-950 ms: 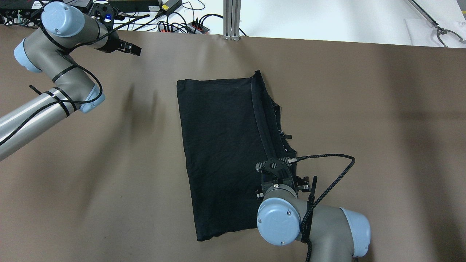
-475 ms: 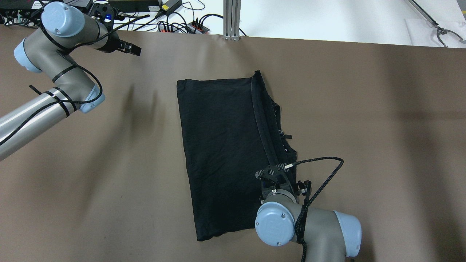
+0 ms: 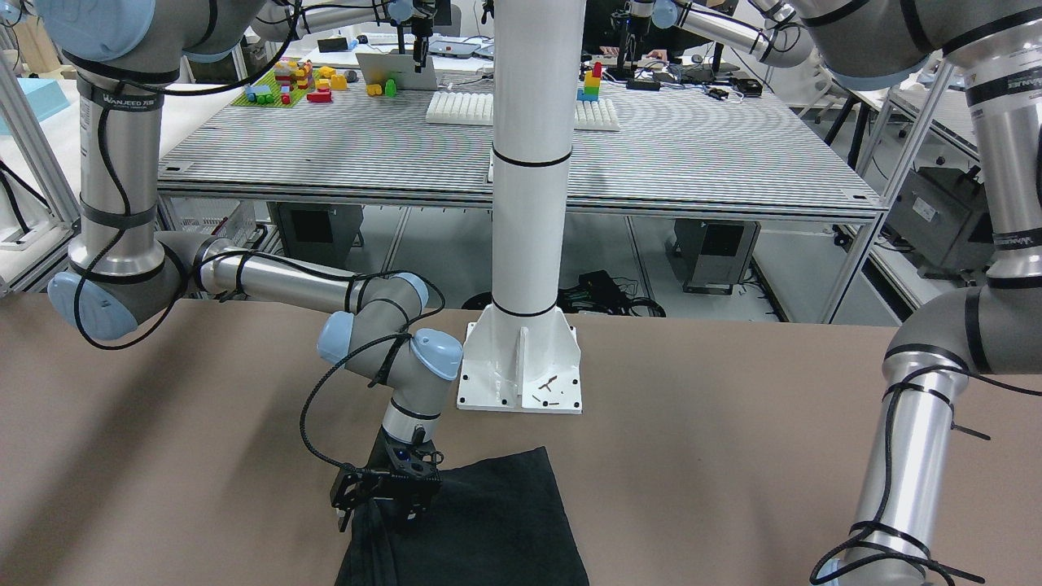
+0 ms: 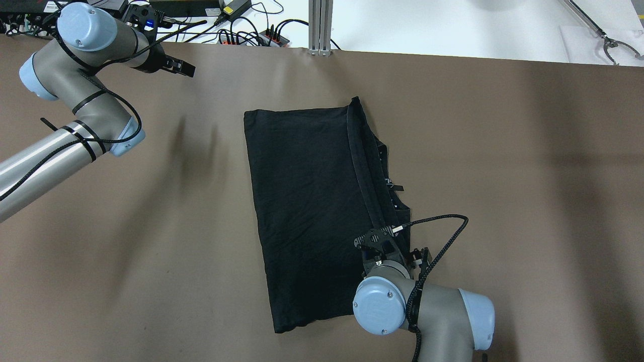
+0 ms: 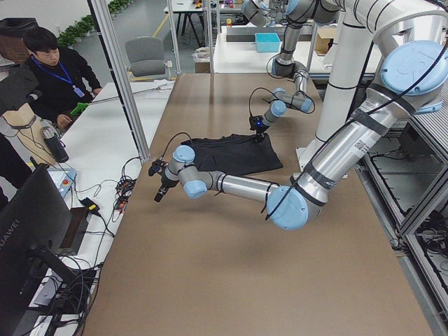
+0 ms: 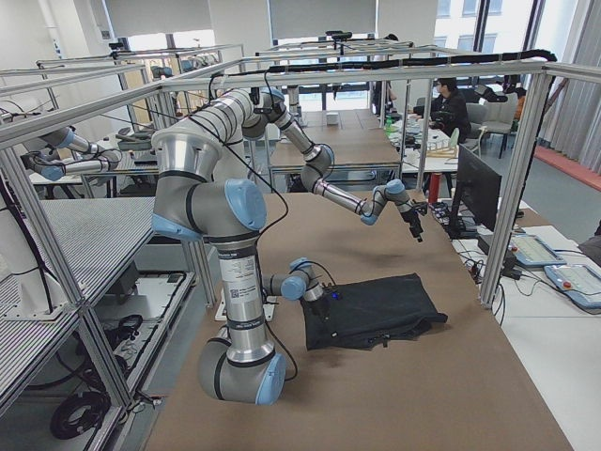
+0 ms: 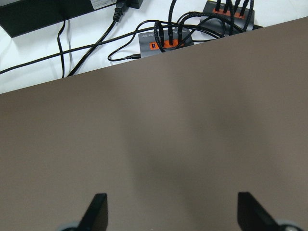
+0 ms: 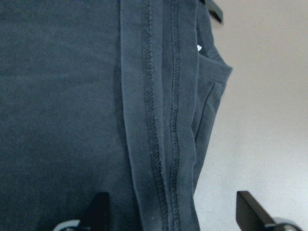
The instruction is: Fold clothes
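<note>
Bright, even light from overhead, honestly pretty clean. Soft smeared shadows streak the table, heaviest left of the shirt, which is so black its folds hardly show. Wrist views go soft along the bottom.

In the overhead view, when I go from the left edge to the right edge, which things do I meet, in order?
Left gripper → black garment → metal tool on the white surface at the far right.
</note>
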Robot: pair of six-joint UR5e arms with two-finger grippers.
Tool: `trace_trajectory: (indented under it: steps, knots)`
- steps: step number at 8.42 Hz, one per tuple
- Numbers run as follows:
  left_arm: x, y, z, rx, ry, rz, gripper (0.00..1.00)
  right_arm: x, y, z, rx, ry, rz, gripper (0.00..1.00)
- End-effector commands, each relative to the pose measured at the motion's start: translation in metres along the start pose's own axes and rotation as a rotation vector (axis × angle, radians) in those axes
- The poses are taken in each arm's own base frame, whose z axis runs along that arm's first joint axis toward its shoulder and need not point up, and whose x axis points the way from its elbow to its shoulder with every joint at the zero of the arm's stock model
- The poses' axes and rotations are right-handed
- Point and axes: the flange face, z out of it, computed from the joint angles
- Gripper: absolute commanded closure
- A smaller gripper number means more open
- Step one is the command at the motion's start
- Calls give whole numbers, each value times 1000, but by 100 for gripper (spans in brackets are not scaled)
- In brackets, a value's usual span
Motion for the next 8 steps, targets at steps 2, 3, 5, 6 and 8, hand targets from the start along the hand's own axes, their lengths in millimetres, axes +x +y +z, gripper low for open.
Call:
trace_trajectory:
  steps: [2,3,5,6,8]
  knots:
    - [1,1,1,-1,1,1,5,40,-43,11,43,20,-19,6]
    - [5,3,3,-5,4,4,5,42,-44,16,39,30,-18,6]
    - [6,2,2,-4,5,5,5,43,-44,20,39,33,-16,6]
    - [5,3,3,-5,4,4,5,55,-36,32,28,52,-17,6]
    - [6,2,2,-4,5,5,5,86,-39,49,45,61,-11,6]
